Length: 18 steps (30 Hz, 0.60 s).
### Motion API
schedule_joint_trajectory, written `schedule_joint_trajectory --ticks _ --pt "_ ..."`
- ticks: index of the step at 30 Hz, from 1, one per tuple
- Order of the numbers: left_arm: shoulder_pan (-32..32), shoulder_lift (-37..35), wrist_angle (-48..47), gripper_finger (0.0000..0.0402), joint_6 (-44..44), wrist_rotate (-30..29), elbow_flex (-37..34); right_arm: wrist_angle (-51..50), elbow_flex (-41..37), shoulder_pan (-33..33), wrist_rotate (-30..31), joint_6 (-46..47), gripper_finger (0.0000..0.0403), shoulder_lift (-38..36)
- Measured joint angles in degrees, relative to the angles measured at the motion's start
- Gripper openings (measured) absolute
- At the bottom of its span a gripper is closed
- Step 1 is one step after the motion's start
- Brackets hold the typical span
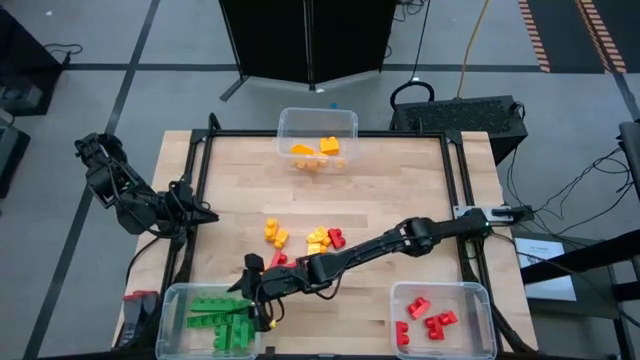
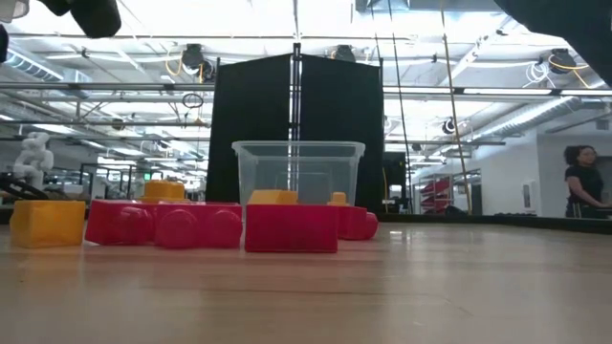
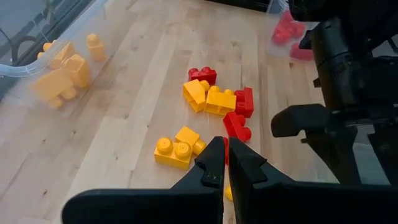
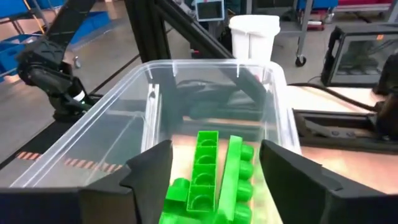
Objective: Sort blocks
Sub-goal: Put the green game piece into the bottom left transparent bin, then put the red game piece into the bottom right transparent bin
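Green blocks (image 4: 214, 180) lie binned beneath the open right pincer (image 4: 214, 171).

Green, red, yellow blocks (image 1: 300, 240), partly binned

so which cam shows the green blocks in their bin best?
Right wrist view: the green blocks sit low mid-frame inside the clear bin, studs visible, between the open right gripper fingers. High view shows them small and partly under the arm. Low and left wrist views don't show them.
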Motion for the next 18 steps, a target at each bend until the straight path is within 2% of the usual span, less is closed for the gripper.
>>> schedule_joint_trajectory --ticks 6,9,11,14,18 --pt "0.01 0.0 0.0 0.0003 0.01 0.01 0.0 0.09 -0.02 0.01 0.08 -2.93 0.0254 -1.64" --pt "0.0 0.0 0.0 0.0003 0.01 0.01 0.0 -2.87 -0.02 -0.72 0.41 -6.14 0.0252 -5.77" --pt "0.0 0.0 0.0 0.0003 0.01 0.03 0.0 -10.26 -0.02 -1.63 1.54 -7.44 0.0252 -10.91" --pt "-0.01 0.0 -0.02 0.0003 0.01 0.03 0.0 -26.85 0.33 -3.29 5.08 -8.03 0.0252 -20.08" --pt "0.02 0.0 -0.02 0.0003 0.01 0.03 0.0 -50.14 0.23 -5.95 8.04 -4.73 0.0251 -27.35"
